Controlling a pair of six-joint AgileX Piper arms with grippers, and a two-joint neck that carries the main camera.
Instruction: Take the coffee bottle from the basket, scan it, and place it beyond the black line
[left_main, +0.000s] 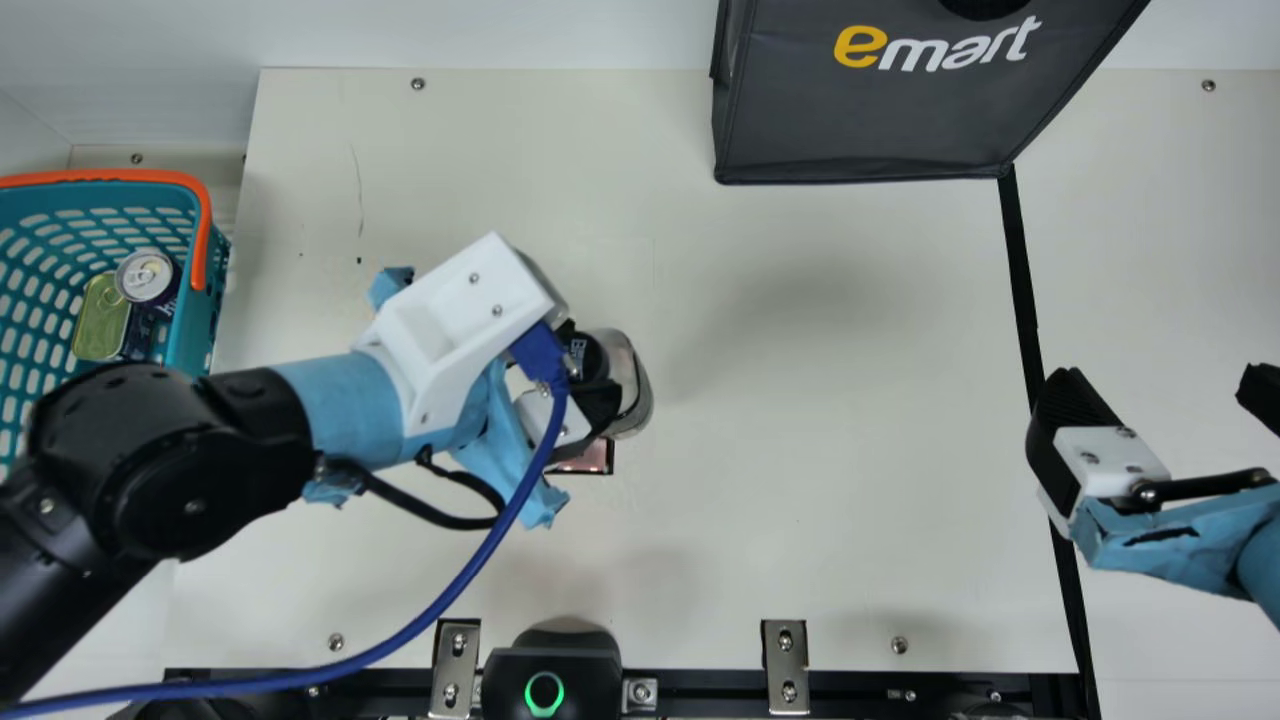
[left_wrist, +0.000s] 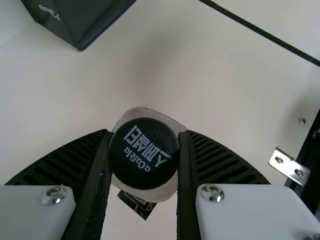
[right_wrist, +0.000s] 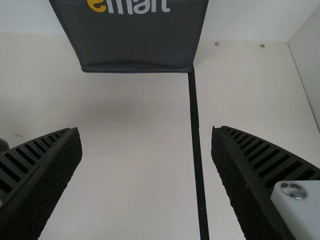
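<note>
You have the coffee bottle (left_main: 630, 388) in your left end effector (left_main: 586, 362), its two ribbed fingers pressed on opposite sides of the black cap (left_wrist: 144, 153). The bottle is over the left-middle part of the surface (left_main: 800, 480), to the right of the basket (left_main: 205, 330) and left of the black line (left_main: 1021, 270), well apart from both; you can't tell from here whether its base touches down. Just beside it, on the near side, a small flat dark-edged item (left_main: 597, 458) pokes out from under the gripping parts. Your right end effector (left_main: 1158, 384) hangs at the right with its fingers spread wide and nothing between them, one of them over the black line. In the basket on your left, you have a can (left_main: 146, 275) next to a green-lidded tin (left_main: 101, 318). At the far side sits a dark grey bag (left_main: 860, 120), and the black line runs from its near right corner toward the near edge, where a black device with a green ring (left_main: 545, 692) sits between two metal brackets (left_main: 455, 668).
</note>
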